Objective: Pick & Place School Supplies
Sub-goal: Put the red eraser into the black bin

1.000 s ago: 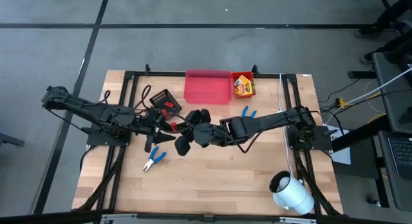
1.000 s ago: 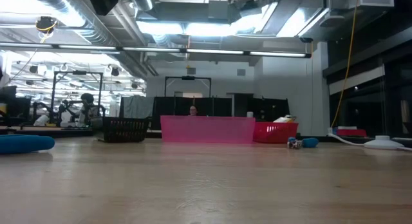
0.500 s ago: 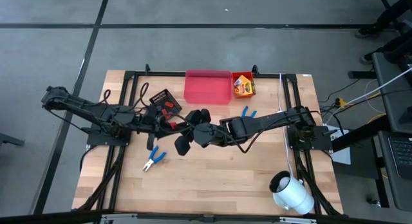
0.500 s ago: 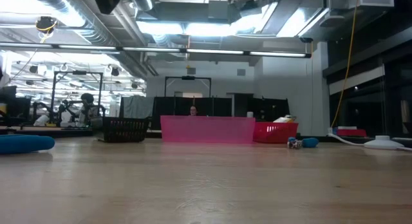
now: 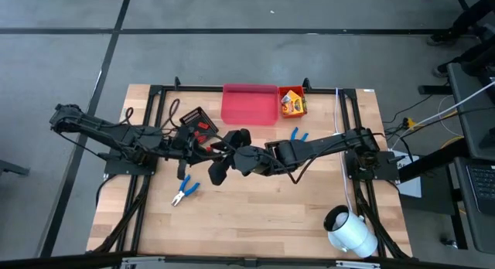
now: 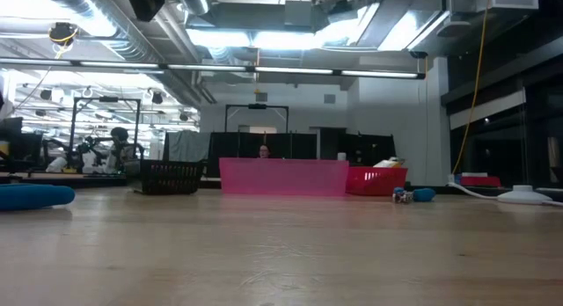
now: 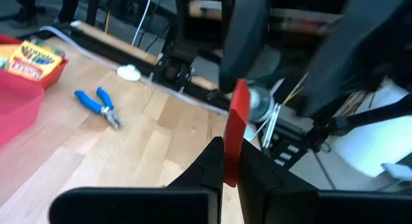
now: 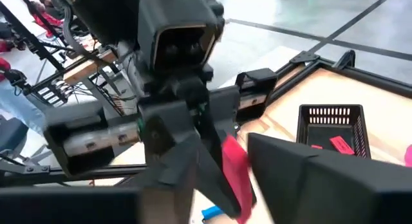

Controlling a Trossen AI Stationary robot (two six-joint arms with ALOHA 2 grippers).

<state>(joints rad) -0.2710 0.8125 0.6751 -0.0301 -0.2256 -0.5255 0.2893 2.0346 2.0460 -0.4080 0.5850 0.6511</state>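
Note:
A small red rectangular piece (image 7: 237, 118) hangs above the table's middle, between my two grippers. My left gripper (image 7: 230, 153) comes from the left and is shut on it. My right gripper (image 5: 229, 154) comes from the right and is open. Its fingers (image 8: 302, 176) stand on either side of the same piece (image 8: 235, 171). Further red pieces lie in the black mesh bin (image 5: 197, 120). Crayon boxes lie in the orange bin (image 5: 292, 103). One blue-handled tool (image 5: 184, 192) lies left of centre on the table and another (image 5: 298, 134) lies near the right arm. My left gripper pinches the red piece by its near end (image 7: 229, 165) between its two fingers. The fingers come level from the table's left. The rest of the piece sticks out past the fingertips toward my right gripper, clear of the table.
A pink bin (image 5: 250, 104) stands at the far middle, between the black and orange bins. A large white cylinder (image 5: 349, 231) lies at the near right corner. Bare wood lies along the near edge. The low view shows the bins and a blue tool (image 6: 413, 195), but no gripper.
My left gripper has shut on the red piece that my right gripper was holding. My right gripper's fingers have opened off it. Both arms have stayed nearly in place above the table's middle.

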